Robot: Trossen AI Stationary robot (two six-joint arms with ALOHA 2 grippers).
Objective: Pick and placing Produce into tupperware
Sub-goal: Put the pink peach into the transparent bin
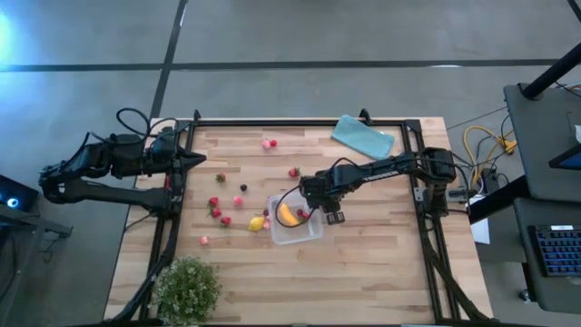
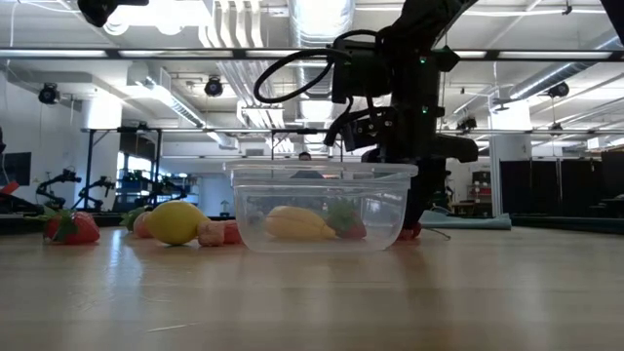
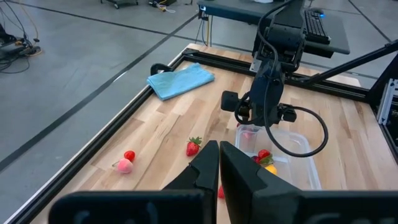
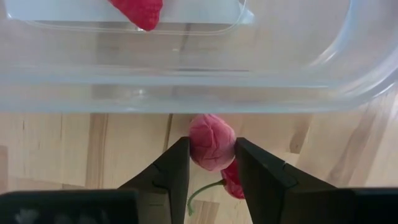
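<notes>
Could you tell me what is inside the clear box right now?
The tupperware holds a yellow banana and one red strawberry; whether more lies behind them cannot be seen.

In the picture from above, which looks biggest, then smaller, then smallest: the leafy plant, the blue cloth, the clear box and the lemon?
1. Leafy plant
2. Blue cloth and clear box: too alike to rank
3. Lemon, by far the smallest

Left arm: parked at table's left edge, left gripper closed.
Right arm: reaching toward centre, right gripper fingers part open around a piece.
</notes>
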